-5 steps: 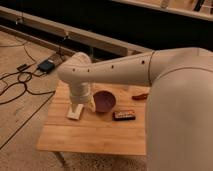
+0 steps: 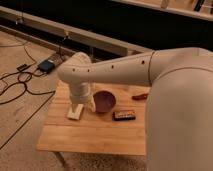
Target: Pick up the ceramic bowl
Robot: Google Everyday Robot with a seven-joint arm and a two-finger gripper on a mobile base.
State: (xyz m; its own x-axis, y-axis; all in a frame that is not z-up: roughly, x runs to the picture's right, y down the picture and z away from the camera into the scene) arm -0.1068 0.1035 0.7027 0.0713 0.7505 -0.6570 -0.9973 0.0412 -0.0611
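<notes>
The ceramic bowl (image 2: 105,101) is small, round and dark maroon. It sits upright on the wooden table (image 2: 95,135), near the middle of its far half. My white arm reaches in from the right, bends at the elbow (image 2: 75,70) and points down. My gripper (image 2: 88,104) is left of the bowl, well above the table, mostly hidden behind the wrist (image 2: 81,92).
A pale beige block (image 2: 75,112) lies left of the bowl, just under the wrist in the picture. A flat dark packet (image 2: 123,115) lies right of the bowl, and a small red object (image 2: 140,96) lies behind it. Cables and a black box (image 2: 46,65) are on the floor to the left.
</notes>
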